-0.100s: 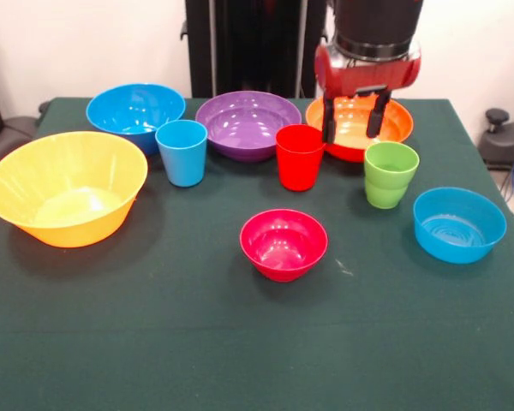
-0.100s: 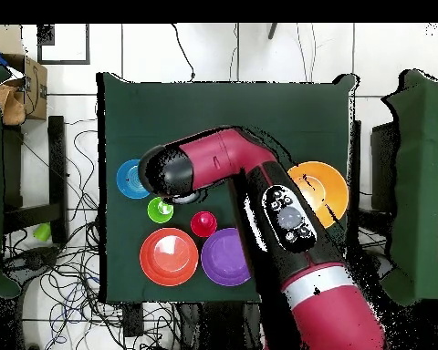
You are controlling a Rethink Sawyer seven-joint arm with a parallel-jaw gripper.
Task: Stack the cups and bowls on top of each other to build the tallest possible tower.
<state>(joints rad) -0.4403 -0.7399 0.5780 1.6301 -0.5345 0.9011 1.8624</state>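
Gripper (image 1: 355,116): fingers (image 1: 329,120) parted, dark, nothing between them; hanging in front of the red-orange bowl (image 1: 392,125), above and behind the green cup (image 1: 391,174).

Green cup: upright, free-standing, between the red cup (image 1: 299,156) and the small blue bowl (image 1: 458,224). I take it as the nearest candidate for the pick, though no tower exists yet (every piece sits alone on the cloth).

Small magenta bowl (image 1: 283,243): alone, toward the camera side of the front view.

Back row: light blue cup (image 1: 182,151), large blue bowl (image 1: 134,112), purple bowl (image 1: 248,122). Yellow-orange bowl (image 1: 65,187): widest, my choice for a base.

Table (image 1: 154,342): dark green cloth.

Handling advice to myself: centre one finger inside the green cup's rim and one outside, descend straight, close gently since the glossy wall may slip, lift clear of the red cup before travelling. In the overhead view the arm (image 2: 259,200) hides the gripper.
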